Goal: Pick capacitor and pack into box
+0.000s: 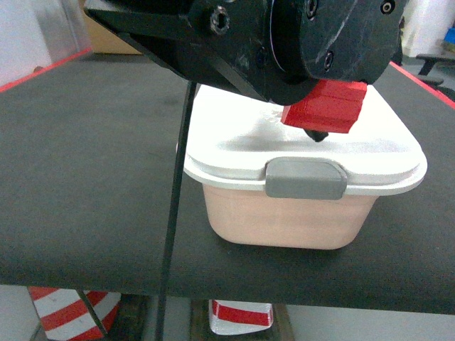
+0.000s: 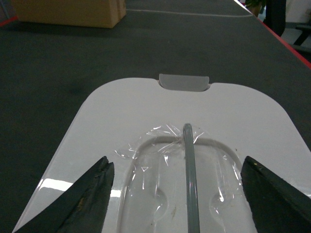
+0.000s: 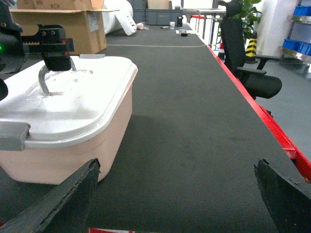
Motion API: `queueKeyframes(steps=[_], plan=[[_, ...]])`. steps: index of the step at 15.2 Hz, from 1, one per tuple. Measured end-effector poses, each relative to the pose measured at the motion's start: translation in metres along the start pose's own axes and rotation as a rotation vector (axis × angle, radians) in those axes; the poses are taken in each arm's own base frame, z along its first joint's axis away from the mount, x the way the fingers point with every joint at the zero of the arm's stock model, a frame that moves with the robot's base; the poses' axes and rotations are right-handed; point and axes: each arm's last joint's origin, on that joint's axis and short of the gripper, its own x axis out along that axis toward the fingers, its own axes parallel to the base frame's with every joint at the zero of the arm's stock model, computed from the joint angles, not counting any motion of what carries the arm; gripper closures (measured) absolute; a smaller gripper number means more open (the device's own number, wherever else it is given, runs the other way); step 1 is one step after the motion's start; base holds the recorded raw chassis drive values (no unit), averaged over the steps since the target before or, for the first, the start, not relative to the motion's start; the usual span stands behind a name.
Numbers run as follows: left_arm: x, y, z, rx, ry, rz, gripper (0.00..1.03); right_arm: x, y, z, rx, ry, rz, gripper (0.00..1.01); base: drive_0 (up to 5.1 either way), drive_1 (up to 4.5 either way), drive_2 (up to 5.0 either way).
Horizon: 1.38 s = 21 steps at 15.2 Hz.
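Observation:
The box [image 1: 284,217] is a pale pink tub on the black table, with its white lid [image 1: 234,142] on and a grey latch [image 1: 306,177] facing me. My left gripper [image 2: 176,162] hovers just above the lid, open, its fingers on either side of the thin grey handle [image 2: 187,170] without touching it. The left arm's black wrist [image 1: 284,42] hides the back of the lid in the head view. To the right of the box [image 3: 73,141], low over bare table, my right gripper [image 3: 177,165] is open and empty. The capacitor is out of view.
A brown cardboard carton [image 3: 63,24] stands at the far left of the table. The table's red edge [image 3: 272,126] runs along the right, with a black office chair [image 3: 243,58] beyond it. Blue bins [image 3: 296,46] sit on a far shelf.

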Motion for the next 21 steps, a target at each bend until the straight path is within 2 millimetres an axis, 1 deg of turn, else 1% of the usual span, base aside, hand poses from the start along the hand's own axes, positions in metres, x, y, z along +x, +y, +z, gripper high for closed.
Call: queueKeyframes(steps=[1, 2, 3, 5, 7, 8, 10, 11, 13, 15, 18, 19, 20, 21], plan=[[0.001, 0.001, 0.007, -0.005, -0.034, -0.002, 0.09, 0.000, 0.000, 0.000, 0.000, 0.000, 0.000, 0.03, 0.0, 0.00, 0.0], [0.004, 0.002, 0.020, -0.011, -0.070, -0.001, 0.05, 0.000, 0.000, 0.000, 0.000, 0.000, 0.000, 0.03, 0.0, 0.00, 0.0], [0.005, 0.003, 0.030, -0.013, -0.095, -0.003, 0.05, 0.000, 0.000, 0.000, 0.000, 0.000, 0.000, 0.03, 0.0, 0.00, 0.0], [0.004, 0.004, 0.037, -0.021, -0.112, -0.002, 0.05, 0.000, 0.000, 0.000, 0.000, 0.000, 0.000, 0.03, 0.0, 0.00, 0.0], [0.002, 0.008, 0.048, -0.024, -0.135, 0.001, 0.05, 0.000, 0.000, 0.000, 0.000, 0.000, 0.000, 0.03, 0.0, 0.00, 0.0], [0.000, 0.012, 0.057, -0.036, -0.158, 0.005, 0.05, 0.000, 0.000, 0.000, 0.000, 0.000, 0.000, 0.03, 0.0, 0.00, 0.0], [-0.006, 0.028, 0.083, -0.073, -0.225, 0.030, 0.05, 0.000, 0.000, 0.000, 0.000, 0.000, 0.000, 0.03, 0.0, 0.00, 0.0], [-0.011, 0.040, 0.089, -0.080, -0.243, 0.051, 0.05, 0.000, 0.000, 0.000, 0.000, 0.000, 0.000, 0.03, 0.0, 0.00, 0.0], [-0.021, 0.065, 0.089, -0.073, -0.258, 0.101, 0.05, 0.000, 0.000, 0.000, 0.000, 0.000, 0.000, 0.03, 0.0, 0.00, 0.0], [-0.021, 0.070, 0.092, -0.074, -0.265, 0.118, 0.05, 0.000, 0.000, 0.000, 0.000, 0.000, 0.000, 0.03, 0.0, 0.00, 0.0], [-0.022, 0.068, 0.090, -0.060, -0.250, 0.104, 0.06, 0.000, 0.000, 0.000, 0.000, 0.000, 0.000, 0.03, 0.0, 0.00, 0.0], [-0.030, 0.084, 0.083, 0.012, -0.191, 0.021, 0.17, 0.000, 0.000, 0.000, 0.000, 0.000, 0.000, 0.03, 0.0, 0.00, 0.0], [-0.061, 0.145, 0.061, 0.019, -0.198, 0.008, 0.42, 0.000, 0.000, 0.000, 0.000, 0.000, 0.000, 0.03, 0.0, 0.00, 0.0], [-0.107, 0.209, 0.018, 0.028, -0.187, 0.012, 0.82, 0.000, 0.000, 0.000, 0.000, 0.000, 0.000, 0.03, 0.0, 0.00, 0.0]])
